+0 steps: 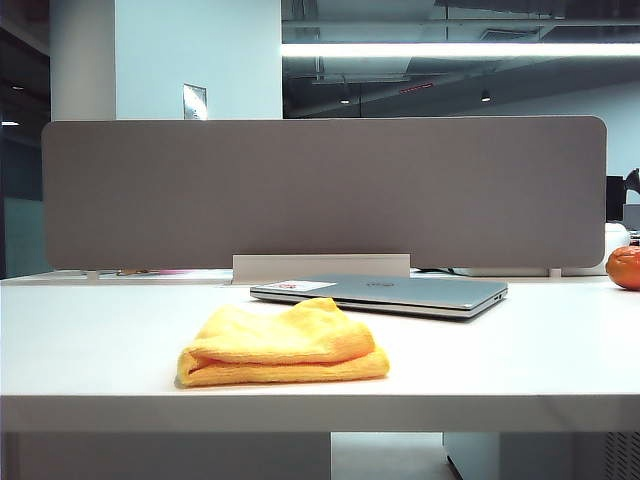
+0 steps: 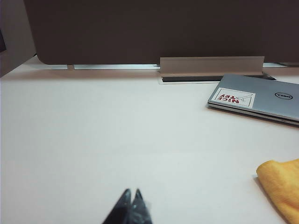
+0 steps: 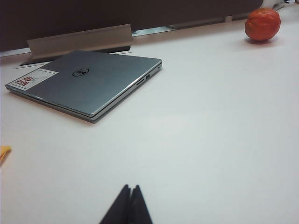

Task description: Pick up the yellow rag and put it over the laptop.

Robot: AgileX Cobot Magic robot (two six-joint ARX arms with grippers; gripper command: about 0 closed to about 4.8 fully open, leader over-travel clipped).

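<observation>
- The yellow rag [image 1: 284,346] lies bunched near the table's [image 1: 90,340] front edge, untouched.
- The laptop [image 1: 385,293] sits shut just behind it, toward the back edge — lid flat, ready for covering.
- The left gripper [image 2: 132,193] and right gripper [image 3: 131,189] are held back in front of the table, well above its height, both clenched on nothing — seemingly parked, since the pickup is not yet begun.

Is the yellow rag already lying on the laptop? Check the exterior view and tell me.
No: the yellow rag lies bunched on the table in front of the closed laptop, whose lid is bare.
</observation>
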